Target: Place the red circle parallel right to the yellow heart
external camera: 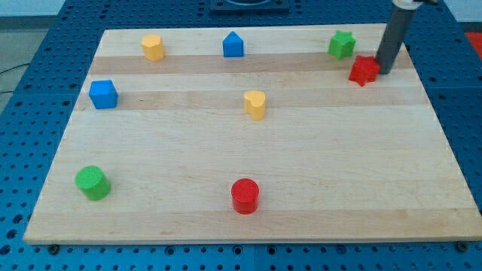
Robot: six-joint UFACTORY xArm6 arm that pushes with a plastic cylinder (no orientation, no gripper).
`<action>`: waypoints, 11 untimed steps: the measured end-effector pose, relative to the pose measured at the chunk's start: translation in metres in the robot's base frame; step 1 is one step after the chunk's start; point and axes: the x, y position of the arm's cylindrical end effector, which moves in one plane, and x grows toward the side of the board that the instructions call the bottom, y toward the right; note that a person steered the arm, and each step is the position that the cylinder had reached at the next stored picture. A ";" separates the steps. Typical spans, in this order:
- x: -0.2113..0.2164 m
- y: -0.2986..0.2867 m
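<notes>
Red circle (245, 196) sits near the table's (361, 181) front edge, about mid-width, well apart from the yellow heart (255, 104) that lies farther back at the centre. My tip (385, 71) is at the far right, touching the right side of a red star (364, 70), with a green star (342, 44) just beyond. This end effector is a plain rod with no jaws to spread or press together.

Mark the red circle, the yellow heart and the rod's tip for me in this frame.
red circle (245, 195), camera view, on its side wall.
yellow heart (255, 103), camera view, on its front face.
my tip (385, 71), camera view, rod's very end, just right of the red star (364, 70).
</notes>
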 end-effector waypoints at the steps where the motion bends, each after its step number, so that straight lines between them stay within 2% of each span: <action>1: 0.000 -0.027; 2: 0.023 -0.013; 3: 0.152 -0.013; 4: 0.258 -0.081; 5: 0.293 -0.136; 7: 0.282 -0.214; 11: 0.284 -0.229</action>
